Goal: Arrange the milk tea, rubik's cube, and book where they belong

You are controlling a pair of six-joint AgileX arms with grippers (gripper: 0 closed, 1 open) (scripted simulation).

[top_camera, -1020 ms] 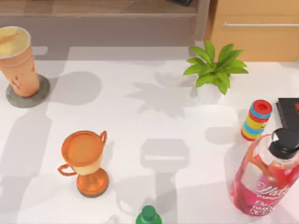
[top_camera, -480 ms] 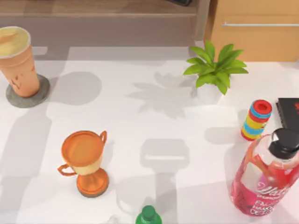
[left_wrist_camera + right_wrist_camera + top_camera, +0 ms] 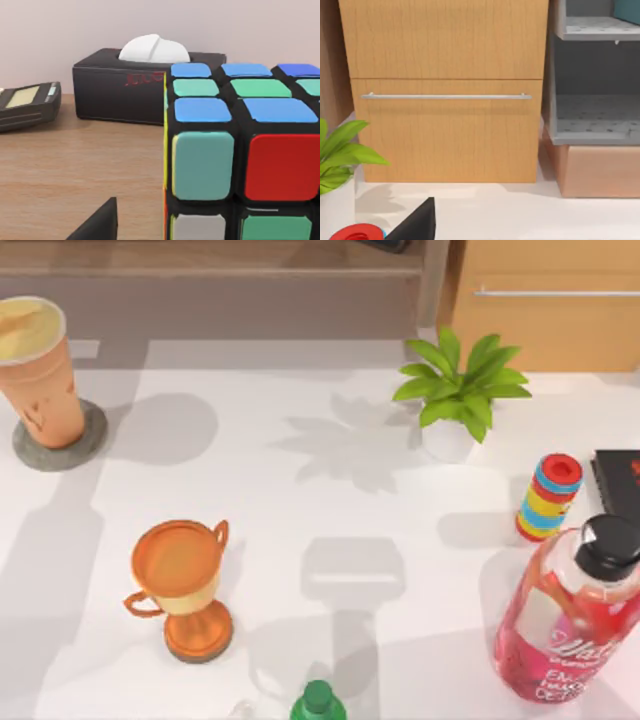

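Cube sitting close by the left gripper

Milk tea [image 3: 38, 370] is standing on a round grey coaster [image 3: 88, 440] at the far left of the white table [image 3: 330, 510]. An orange trophy [image 3: 185, 585] is standing nearer, well apart from it. A green plant [image 3: 460, 390] is growing in a white pot on the far right side. A stack of bright rings [image 3: 548, 498] and a big pink bottle [image 3: 570, 615] are standing on the right, near each other.

The left gripper [image 3: 100, 225] is hanging just beside the rubik's cube [image 3: 240, 150]. The rubik's cube is sitting on a brown wooden top [image 3: 75, 170]. A black tissue box [image 3: 125, 85] is sitting farther back. I cannot tell if this gripper is open, closed or holding the cube.

The right gripper [image 3: 417, 222] is hanging over the table, facing a wooden drawer [image 3: 445, 130]. I cannot tell if it is open or closed. Beside the drawer, a grey shelf [image 3: 590, 117] is showing a teal corner of the book [image 3: 627, 9] on its upper level.
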